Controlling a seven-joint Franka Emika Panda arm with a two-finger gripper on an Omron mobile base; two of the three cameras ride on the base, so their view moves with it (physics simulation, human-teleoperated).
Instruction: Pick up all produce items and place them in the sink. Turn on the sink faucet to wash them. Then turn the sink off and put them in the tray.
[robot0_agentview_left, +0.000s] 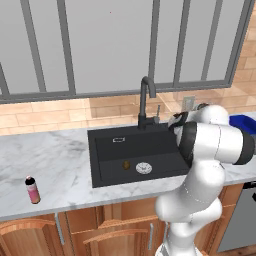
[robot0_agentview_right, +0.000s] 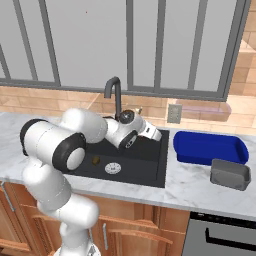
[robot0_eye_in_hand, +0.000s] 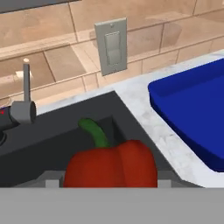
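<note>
While the red pepper (robot0_eye_in_hand: 111, 164) sits gripped between the jaws, which stand fairly wide apart around its body, the gripper (robot0_agentview_right: 150, 132) hangs over the right back part of the sink (robot0_agentview_left: 107, 150). The pepper's green stem points up toward the faucet (robot0_agentview_left: 146, 100). The brownish-olive ball (robot0_agentview_left: 126, 164) already lies on the basin floor just beside the silver drain (robot0_agentview_left: 143, 168). The blue tray (robot0_agentview_right: 210, 147) waits on the bench (robot0_agentview_left: 45, 155) to the right of the sink, apart from it, with a grey container (robot0_agentview_right: 230, 173) in front of it.

The risk I see is the release point: the pepper hangs close to the sink's right rim, so letting go here could drop it on the edge and send it rolling onto the bench or toward the tray unwashed. A smooth round body in wide jaws may also slip during a swing. The faucet lever (robot0_eye_in_hand: 26, 83) stands close beside the hand and could be knocked.
</note>
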